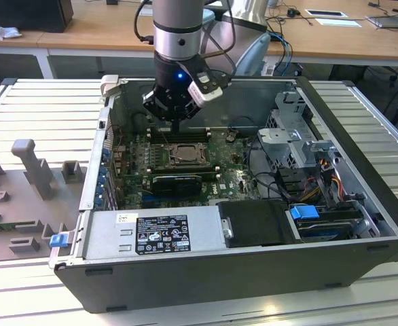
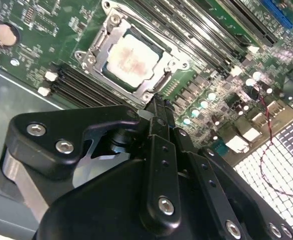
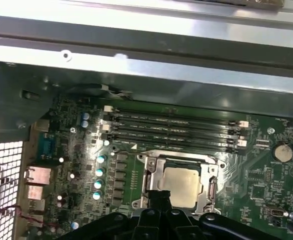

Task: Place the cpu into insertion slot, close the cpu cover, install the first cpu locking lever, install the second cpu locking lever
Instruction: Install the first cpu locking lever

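Observation:
The cpu (image 2: pixel 133 60) (image 3: pixel 181 183), a square chip with a silvery top, lies in the insertion slot (image 1: pixel 183 155) on the green board. The cpu cover (image 2: pixel 105 44) (image 3: pixel 153 176), a metal frame plate, lies flat around the chip, which shows through its window. My gripper (image 1: pixel 176 126) (image 2: pixel 159 103) (image 3: pixel 159 198) hangs just above the socket's edge, beside the memory slots. Its black fingers are shut together with nothing between them. The tip hovers near one corner of the cover; I cannot tell whether it touches.
The board sits deep in an open computer case (image 1: pixel 362 136) with tall metal walls. Long black memory slots (image 3: pixel 171 131) run beside the socket. A black heatsinked card (image 1: pixel 177 183) lies in the middle of the exterior view; a drive cage (image 1: pixel 301 146) and cables (image 1: pixel 331 173) stand at its right.

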`<action>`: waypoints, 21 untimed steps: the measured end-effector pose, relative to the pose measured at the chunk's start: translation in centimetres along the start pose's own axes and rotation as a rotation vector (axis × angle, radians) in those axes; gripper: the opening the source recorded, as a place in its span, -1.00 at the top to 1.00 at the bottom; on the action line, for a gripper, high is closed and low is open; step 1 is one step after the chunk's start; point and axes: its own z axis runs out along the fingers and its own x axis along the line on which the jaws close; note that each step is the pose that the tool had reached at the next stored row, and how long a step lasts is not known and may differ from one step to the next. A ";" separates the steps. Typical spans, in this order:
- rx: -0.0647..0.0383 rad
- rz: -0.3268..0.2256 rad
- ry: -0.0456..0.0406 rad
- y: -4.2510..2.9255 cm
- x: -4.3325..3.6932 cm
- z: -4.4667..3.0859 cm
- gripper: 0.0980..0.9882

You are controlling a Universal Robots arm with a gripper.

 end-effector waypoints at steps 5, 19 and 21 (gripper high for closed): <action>0.000 -0.002 -0.0006 0.11 1.03 0.01 0.98; -0.001 0.005 -0.0024 1.76 4.34 0.43 0.98; -0.002 0.005 -0.0024 2.29 4.34 0.57 0.98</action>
